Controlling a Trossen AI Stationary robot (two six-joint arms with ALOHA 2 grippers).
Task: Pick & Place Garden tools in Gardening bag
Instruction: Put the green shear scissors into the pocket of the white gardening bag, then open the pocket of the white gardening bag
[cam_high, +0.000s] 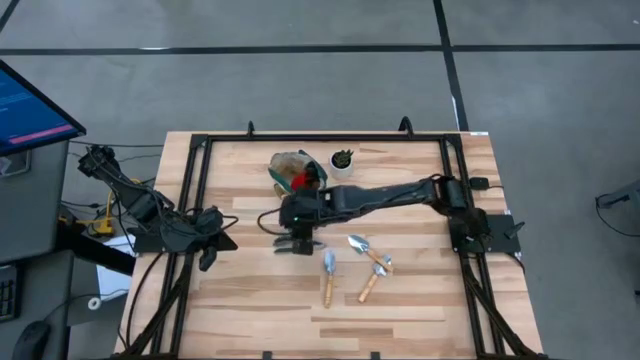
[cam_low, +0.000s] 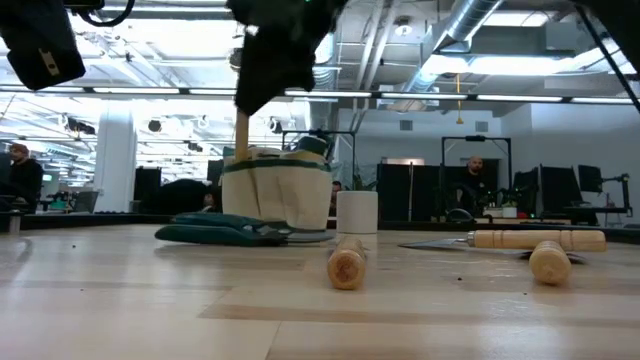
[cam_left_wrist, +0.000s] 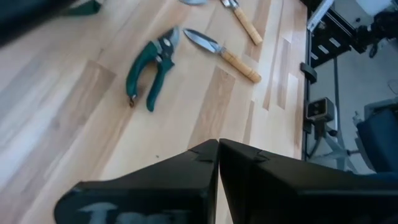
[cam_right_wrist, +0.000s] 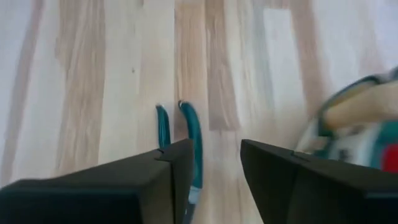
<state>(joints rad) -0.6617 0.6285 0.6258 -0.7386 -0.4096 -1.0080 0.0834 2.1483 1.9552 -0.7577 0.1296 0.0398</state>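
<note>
Right claw (cam_right_wrist: 208, 165) was seen parted and empty, hung just above the pruning shears (cam_left_wrist: 151, 67) | shears lay flat on the counter (cam_high: 420, 300) under it, green handles running lengthwise beside 1 finger, gardening bag (cam_high: 292, 170) just beyond | left claw (cam_left_wrist: 219, 163) was closed, parked at the counter's left edge, farther off.

Pruning shears left of trowels (cam_high: 328, 272).
</note>
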